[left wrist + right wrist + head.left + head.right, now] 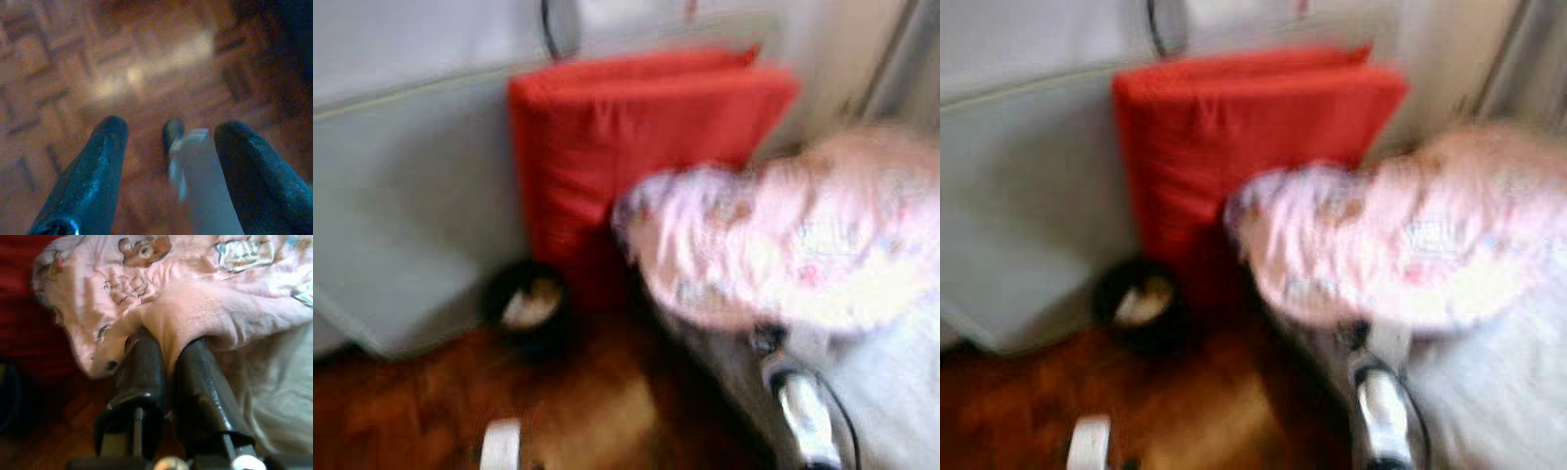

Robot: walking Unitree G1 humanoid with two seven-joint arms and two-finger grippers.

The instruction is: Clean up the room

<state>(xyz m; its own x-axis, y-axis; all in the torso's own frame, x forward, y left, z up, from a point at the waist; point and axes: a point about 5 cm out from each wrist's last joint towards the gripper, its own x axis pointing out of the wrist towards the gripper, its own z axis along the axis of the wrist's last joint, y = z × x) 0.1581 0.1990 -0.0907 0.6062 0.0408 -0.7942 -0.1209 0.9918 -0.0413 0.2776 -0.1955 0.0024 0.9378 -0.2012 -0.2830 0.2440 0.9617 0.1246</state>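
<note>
Your right gripper [166, 352] fingers pinch a fold of the pink printed blanket [195, 298], which hangs beside the red cushion [636, 147]. Your left gripper [168, 134] fingers are spread above the parquet floor [73, 63].

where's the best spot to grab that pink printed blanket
The right claw is already shut on a bunched fold near the edge of the pink blanket, probably the best spot: soft cloth gathers into a ridge that two fingers can pinch. Come from the wooden floor side, since the red cushion stands behind it. The left claw hangs open over the floor.
</note>
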